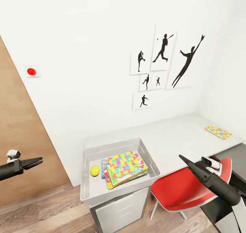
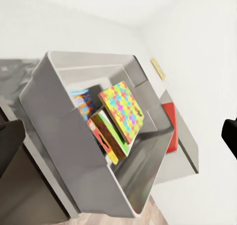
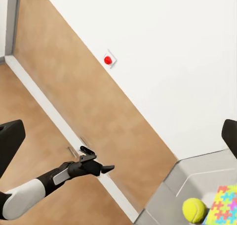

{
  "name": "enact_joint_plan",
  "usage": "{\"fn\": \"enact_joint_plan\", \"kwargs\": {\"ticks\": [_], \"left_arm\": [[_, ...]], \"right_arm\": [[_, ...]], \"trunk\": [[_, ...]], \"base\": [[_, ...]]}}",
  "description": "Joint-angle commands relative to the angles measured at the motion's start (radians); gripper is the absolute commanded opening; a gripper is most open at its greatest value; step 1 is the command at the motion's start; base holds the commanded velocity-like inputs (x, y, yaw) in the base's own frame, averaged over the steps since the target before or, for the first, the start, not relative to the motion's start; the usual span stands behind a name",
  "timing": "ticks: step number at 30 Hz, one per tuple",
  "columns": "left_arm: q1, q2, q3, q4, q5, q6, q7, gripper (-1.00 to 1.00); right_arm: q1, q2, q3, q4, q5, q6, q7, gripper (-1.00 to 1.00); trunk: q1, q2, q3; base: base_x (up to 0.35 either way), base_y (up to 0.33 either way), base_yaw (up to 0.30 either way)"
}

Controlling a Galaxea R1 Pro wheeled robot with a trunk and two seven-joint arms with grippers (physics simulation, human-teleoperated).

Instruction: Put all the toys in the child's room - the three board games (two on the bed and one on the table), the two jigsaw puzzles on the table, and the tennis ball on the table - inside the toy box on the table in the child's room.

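Left gripper (image 1: 37, 161): I have it held out at the far left, well clear of the desk, in front of the wood door panel (image 1: 17, 130). Its jaws look wide apart with nothing between them, so I read it as open and empty.

Red button (image 1: 31, 71): a wall switch high on the white wall, above that arm; no part in the task.

Toy box (image 1: 89, 192): it sits on the left end of the table, over the white drawers (image 1: 123, 209). I judge it was put at the end so both arms can reach in from the front.

Tennis ball (image 1: 94, 170): already inside the box, on its floor, just beside the stack.

Board games (image 1: 108, 178): stacked in the box, slightly fanned, edges showing under the puzzle. I cannot count them from here.

Jigsaw puzzle in the box (image 1: 125, 163): lies on top of the stack, tilted a little.

Right gripper (image 1: 184, 160): it hovers over the red chair (image 1: 184, 188), near the box's right rim. The fingers appear wide apart and carry nothing; I take it as open.

Second jigsaw puzzle (image 1: 218, 132): flat on the table at the far right, well apart from the box. I judge this is the piece left to fetch.

Table (image 1: 177, 134): light grey top running along the wall.

Room: white walls, black sports silhouettes (image 1: 160, 65) above the desk, wood-plank floor (image 1: 51, 209).
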Motion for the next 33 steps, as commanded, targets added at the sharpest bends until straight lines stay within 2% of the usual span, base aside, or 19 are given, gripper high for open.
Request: {"fn": "enact_joint_plan", "kwargs": {"ticks": [1, 14, 33], "left_arm": [[-0.001, 0.000, 0.000, 0.000, -0.001, 0.011, -0.004, 1.00], [-0.001, 0.004, 0.002, 0.000, -0.003, 0.010, -0.004, 1.00], [-0.001, 0.004, 0.002, 0.001, -0.004, 0.007, -0.004, 1.00]], "right_arm": [[-0.001, 0.000, 0.000, 0.000, -0.003, 0.010, 0.002, 1.00], [-0.001, 0.001, 0.002, 0.001, -0.003, -0.012, 0.002, 1.00], [-0.001, 0.002, 0.004, 0.002, -0.003, -0.038, -0.003, 1.00]], "trunk": [[0.001, -0.002, -0.001], [0.001, -0.002, 0.018], [0.001, -0.002, 0.022]], "base": [[0.065, -0.159, -0.144], [0.024, -0.045, -0.122], [0.035, -0.001, -0.012]]}}
